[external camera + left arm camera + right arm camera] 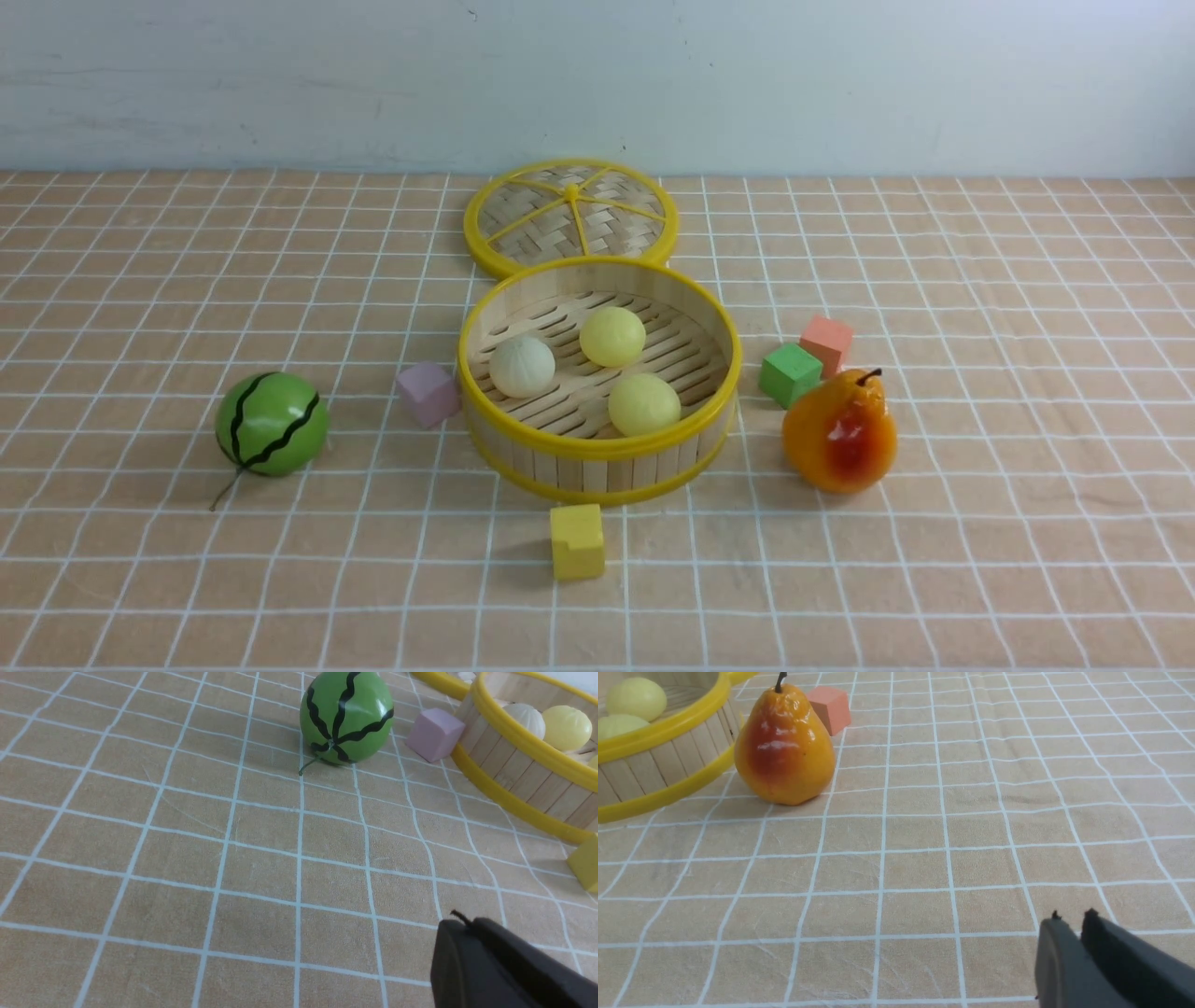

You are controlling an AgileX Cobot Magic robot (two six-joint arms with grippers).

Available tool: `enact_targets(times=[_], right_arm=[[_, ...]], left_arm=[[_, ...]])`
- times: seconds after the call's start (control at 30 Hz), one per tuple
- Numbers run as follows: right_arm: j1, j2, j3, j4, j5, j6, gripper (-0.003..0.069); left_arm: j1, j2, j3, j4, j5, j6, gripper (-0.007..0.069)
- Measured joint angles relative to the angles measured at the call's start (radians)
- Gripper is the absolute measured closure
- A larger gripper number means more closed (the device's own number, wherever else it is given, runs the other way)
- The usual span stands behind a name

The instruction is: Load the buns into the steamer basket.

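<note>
All three buns (pixel 522 365) sit inside steamer basket (pixel 597 446), frame centre. Placing step looks finished; nothing further needed. Left hand (pixel 462 926) closed, empty; right hand (pixel 1070 919) nearly closed, empty.

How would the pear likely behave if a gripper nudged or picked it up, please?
The pear looks glossy, so closed fingers may slip on it. It stands upright on a rounded base, so a sideways nudge could tip it and let it roll. Its narrow top probably offers a poorer hold than its wide belly.

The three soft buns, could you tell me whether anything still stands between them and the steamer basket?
Nothing visible does. The off-white soft bun and both pale yellow soft buns already lie on the slatted floor of the round bamboo steamer basket with yellow rims; its flat woven lid lies behind it.
</note>
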Motion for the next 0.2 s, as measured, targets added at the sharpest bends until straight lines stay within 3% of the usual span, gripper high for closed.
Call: enact_targets(times=[0.2], right_arm=[[0.0,0.0,0.0,0.0,0.0,0.0,0.0577]], left_arm=[[0.0,0.0,0.0,0.0,0.0,-0.001,0.0627]])
